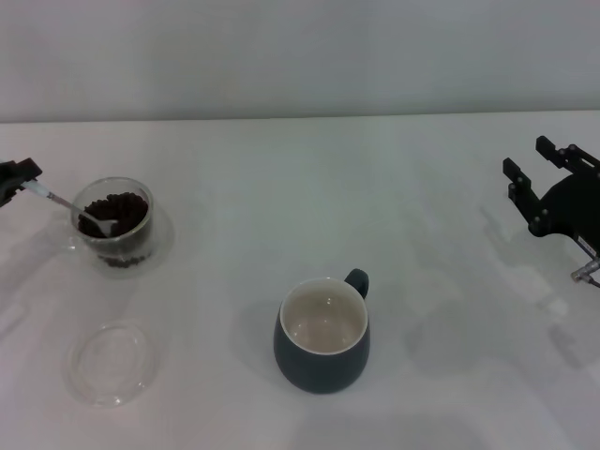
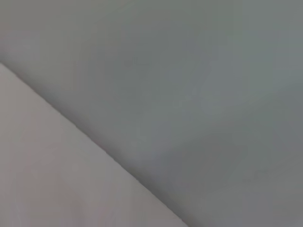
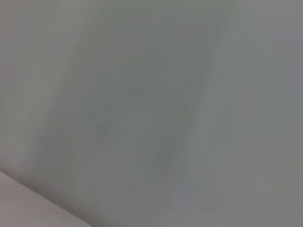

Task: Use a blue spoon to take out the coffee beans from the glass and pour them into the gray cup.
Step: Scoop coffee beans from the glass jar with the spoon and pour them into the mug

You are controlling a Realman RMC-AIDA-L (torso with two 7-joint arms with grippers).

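Observation:
In the head view the glass stands at the left of the table with dark coffee beans heaped in it. The blue spoon leans into it, its metal bowl among the beans and its pale handle running up to the left. My left gripper at the far left edge is shut on the spoon's handle end. The gray cup stands near the front middle, its cream inside bare, handle toward the back right. My right gripper hovers open and empty at the far right.
A flat clear glass dish lies in front of the glass at the left. The white table reaches back to a pale wall. Both wrist views show only blank grey surface.

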